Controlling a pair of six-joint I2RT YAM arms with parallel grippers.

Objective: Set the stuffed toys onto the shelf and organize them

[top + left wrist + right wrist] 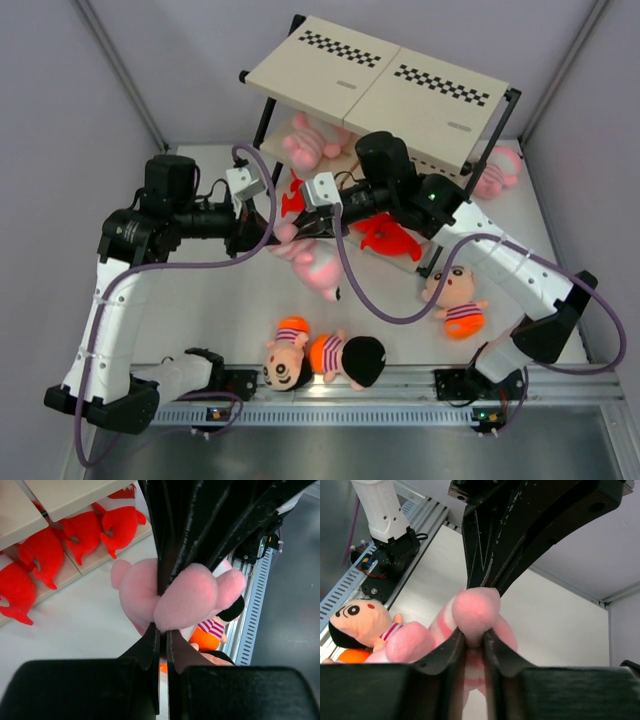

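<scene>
A pale pink plush animal hangs just in front of the shelf, held by both grippers. My left gripper is shut on one of its limbs; the jaws meet at the plush. My right gripper is shut on another limb, pinched between its fingers. A second pink plush lies on a lower shelf board. A third lies at the shelf's right end. One boy doll lies on the table at the right. Two more lie at the near edge.
Red plush toys lie on the bottom board under the shelf and show in the left wrist view. A boy doll shows beside the arm-base rail. Grey walls close in the table on both sides.
</scene>
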